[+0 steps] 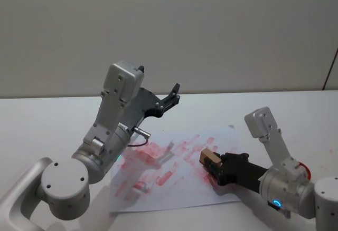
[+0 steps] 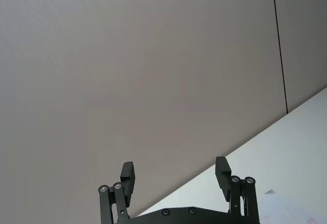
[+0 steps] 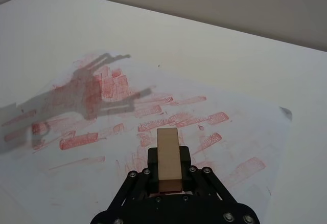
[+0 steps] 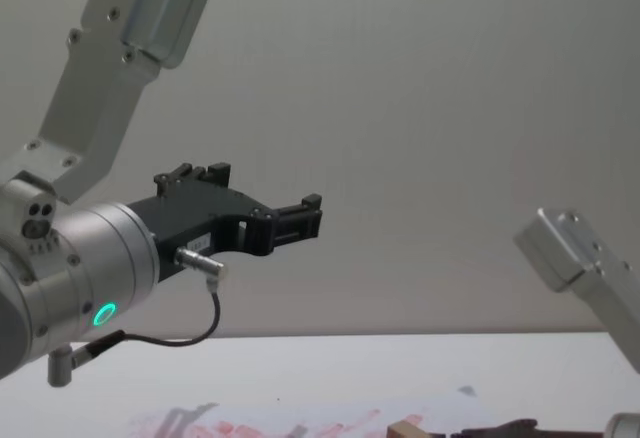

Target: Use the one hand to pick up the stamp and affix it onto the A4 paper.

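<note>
Left gripper (image 1: 172, 95) aloft near A4 paper (image 1: 174, 186)

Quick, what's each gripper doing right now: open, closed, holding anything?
Left gripper: open, holding nothing.
Right gripper: shut on the wooden stamp, over the paper.

Stamp (image 4: 405, 427) half below chest view's edge; paper (image 1: 182, 189) edge behind left arm (image 1: 105, 136)

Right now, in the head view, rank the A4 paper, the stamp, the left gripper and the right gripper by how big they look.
Largest: A4 paper.
Next: left gripper and right gripper. They look alike, and the raised left one is nearer the camera, so I won't rank them.
Smallest: stamp, held in the right gripper.
</note>
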Robot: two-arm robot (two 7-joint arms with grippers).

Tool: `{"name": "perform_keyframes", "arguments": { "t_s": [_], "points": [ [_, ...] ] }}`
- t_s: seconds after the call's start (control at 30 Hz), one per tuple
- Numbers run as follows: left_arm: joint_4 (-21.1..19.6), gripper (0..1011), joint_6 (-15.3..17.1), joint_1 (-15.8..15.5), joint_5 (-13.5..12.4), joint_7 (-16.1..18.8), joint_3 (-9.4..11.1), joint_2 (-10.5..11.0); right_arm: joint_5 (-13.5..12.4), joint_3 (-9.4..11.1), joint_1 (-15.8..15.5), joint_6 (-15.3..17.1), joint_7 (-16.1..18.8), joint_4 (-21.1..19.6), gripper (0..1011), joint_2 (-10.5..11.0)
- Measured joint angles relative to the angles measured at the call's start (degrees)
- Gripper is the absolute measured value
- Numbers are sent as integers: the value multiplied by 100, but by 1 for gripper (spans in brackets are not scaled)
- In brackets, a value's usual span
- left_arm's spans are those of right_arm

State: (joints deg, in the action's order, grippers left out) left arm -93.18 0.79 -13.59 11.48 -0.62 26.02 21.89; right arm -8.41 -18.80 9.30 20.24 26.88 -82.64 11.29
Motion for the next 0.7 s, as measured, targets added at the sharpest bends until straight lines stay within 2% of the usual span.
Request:
{"name": "perform_keyframes", "arguments": {
  "t_s": [0.17, 0.43, 0.7],
  "points": [
    [0, 1001, 0, 0, 0, 0, 0, 0, -124, 42, -26, -167, -129, -162, 217, 27],
    [0, 1001, 0, 0, 0, 0, 0, 0, -472, 194, -200, -460, -496, -671, 217, 164],
    [0, 1001, 0, 0, 0, 0, 0, 0, -946, 435, -632, -692, -1127, -1362, 217, 470]
  ]
}}
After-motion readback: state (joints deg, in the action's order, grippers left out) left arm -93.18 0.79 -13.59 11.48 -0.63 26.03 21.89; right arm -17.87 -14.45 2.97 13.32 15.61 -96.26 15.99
